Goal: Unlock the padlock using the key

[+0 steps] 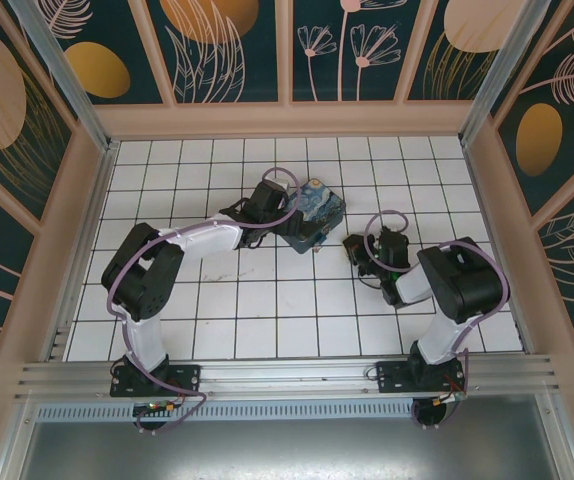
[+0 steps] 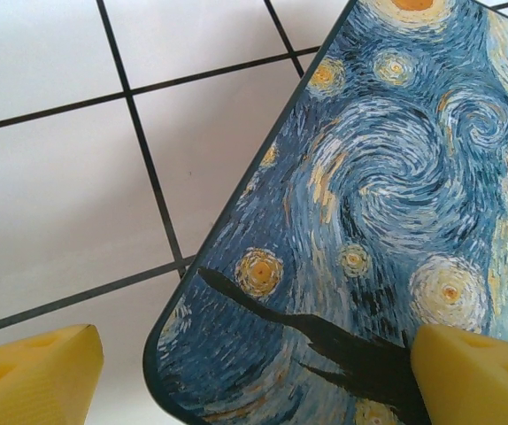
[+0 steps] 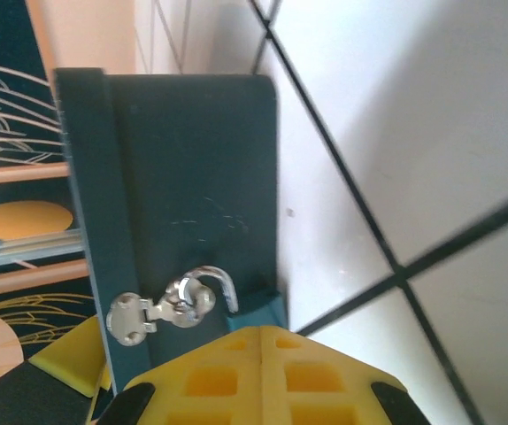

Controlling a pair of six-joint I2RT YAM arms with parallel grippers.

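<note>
In the right wrist view the padlock [image 3: 261, 310] hangs at the dark side wall of the blue painted tin box [image 3: 192, 177]. Its silver shackle [image 3: 223, 283] hooks through the box's metal hasp [image 3: 161, 305], and its small blue body pokes out just above my fingertips. My right gripper [image 3: 264, 354] is shut, its yellow pads pressed together right under the padlock body. The key is hidden. My left gripper [image 2: 254, 381] stands open over a corner of the box lid [image 2: 387, 195], one fingertip [image 2: 33, 376] above the floor and the other above the lid.
The tin box [image 1: 322, 205] lies mid-table on the white tiled floor [image 1: 257, 300], with the left gripper [image 1: 299, 212] over it and the right gripper [image 1: 357, 248] at its right side. Patterned walls close in the back and both sides.
</note>
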